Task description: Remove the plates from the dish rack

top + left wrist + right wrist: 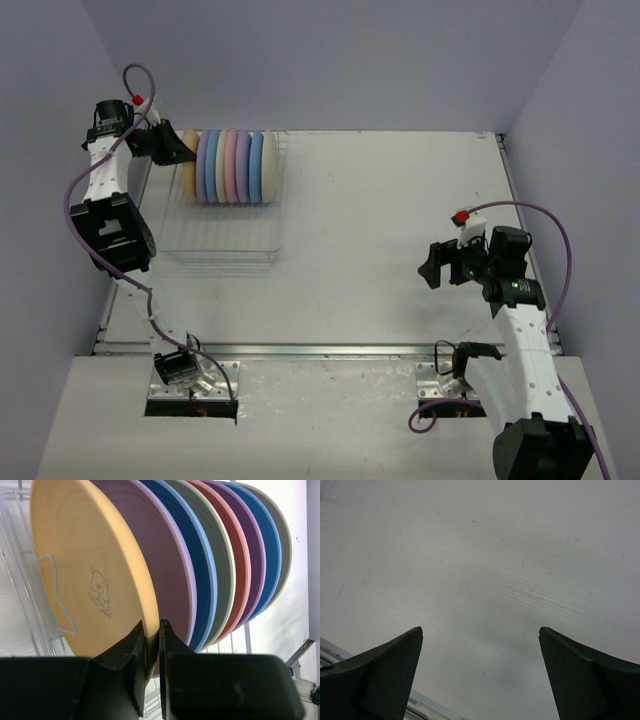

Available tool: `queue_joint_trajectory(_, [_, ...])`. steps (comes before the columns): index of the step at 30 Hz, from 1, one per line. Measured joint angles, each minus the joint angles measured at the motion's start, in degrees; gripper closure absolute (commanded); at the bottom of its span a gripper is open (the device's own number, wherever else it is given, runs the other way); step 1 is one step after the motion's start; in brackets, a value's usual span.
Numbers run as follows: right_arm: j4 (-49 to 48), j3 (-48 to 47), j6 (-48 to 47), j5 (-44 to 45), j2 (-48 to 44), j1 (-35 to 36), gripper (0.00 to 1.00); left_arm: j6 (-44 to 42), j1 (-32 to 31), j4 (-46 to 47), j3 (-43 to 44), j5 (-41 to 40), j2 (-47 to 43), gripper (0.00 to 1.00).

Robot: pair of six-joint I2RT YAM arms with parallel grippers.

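Several pastel plates [235, 167] stand on edge in the wire dish rack [225, 245] at the table's far left. In the left wrist view the row starts with a yellow-orange plate [85, 565], then lavender [160, 555], blue, cream, pink, purple, blue and cream. My left gripper [152, 630] is shut on the rim of the yellow-orange plate, one finger on each face; it shows in the top view [180, 152] at the rack's left end. My right gripper [440, 265] hangs open and empty over the bare table at the right; its fingers [380, 670] stand wide apart.
The near half of the rack holds no plates. The table's front edge is a metal rail [330, 350]. Purple walls close the left, back and right sides. Each arm trails a purple cable [550, 250].
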State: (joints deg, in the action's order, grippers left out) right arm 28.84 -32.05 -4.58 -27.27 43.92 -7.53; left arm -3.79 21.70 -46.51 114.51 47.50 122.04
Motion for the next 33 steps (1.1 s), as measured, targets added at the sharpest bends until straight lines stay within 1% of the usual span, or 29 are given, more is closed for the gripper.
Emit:
queue_joint_trajectory(9, [0.0, 0.0, 0.0, -0.3, 0.0, 0.0, 0.01, 0.9, 1.0, -0.4, 0.9, 2.1, 0.1, 1.0])
queue_joint_trajectory(16, [0.1, 0.0, 0.0, -0.5, 0.0, 0.0, 0.01, 5.9, 4.2, -0.3, 3.8, 9.5, 0.7, 1.0])
queue_joint_trajectory(22, [0.1, 0.0, 0.0, -0.5, 0.0, 0.0, 0.01, 7.0, 5.1, -0.5, 4.8, 12.9, 0.7, 1.0])
queue_joint_trajectory(28, [0.2, 0.0, 0.1, -0.3, -0.4, 0.0, 0.01, 3.6, 5.0, -3.4, 8.3, 11.4, -1.8, 1.0])
queue_joint_trajectory(31, [0.4, -0.2, 0.9, 0.3, -1.7, 0.0, 0.01, -0.5, 4.7, -5.0, 9.5, 6.9, -6.4, 1.0])
queue_joint_trajectory(33, [1.0, -1.2, 1.8, 0.7, -2.6, 0.0, 0.01, -4.2, 4.3, -5.6, 9.6, 2.9, -11.6, 1.0])
